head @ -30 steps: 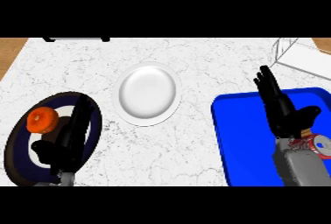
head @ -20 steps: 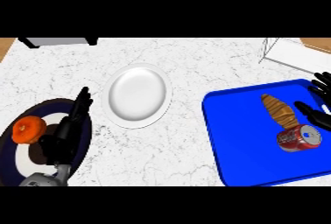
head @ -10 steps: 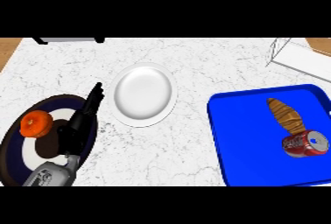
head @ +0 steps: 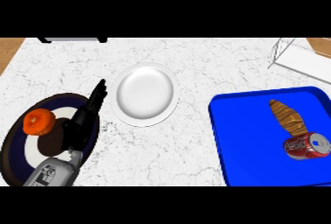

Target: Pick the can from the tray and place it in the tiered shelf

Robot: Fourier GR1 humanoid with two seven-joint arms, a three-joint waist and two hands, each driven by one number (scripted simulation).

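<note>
Well apart, the can (head: 306, 146) lies in the tray (head: 249, 144); left hand (head: 82, 121) seemingly straight-fingered, holding nothing.

Counted: one can (head: 308, 146), one croissant (head: 287, 117), one tray (head: 249, 144), two plates (head: 145, 94) (head: 16, 138), one orange (head: 39, 122), one shelf (head: 302, 59).

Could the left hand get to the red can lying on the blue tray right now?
Probably not easily. The left hand sits open over the dark plate at the far left, while the can lies beside the croissant on the tray at the far right. Nothing blocks it.
</note>
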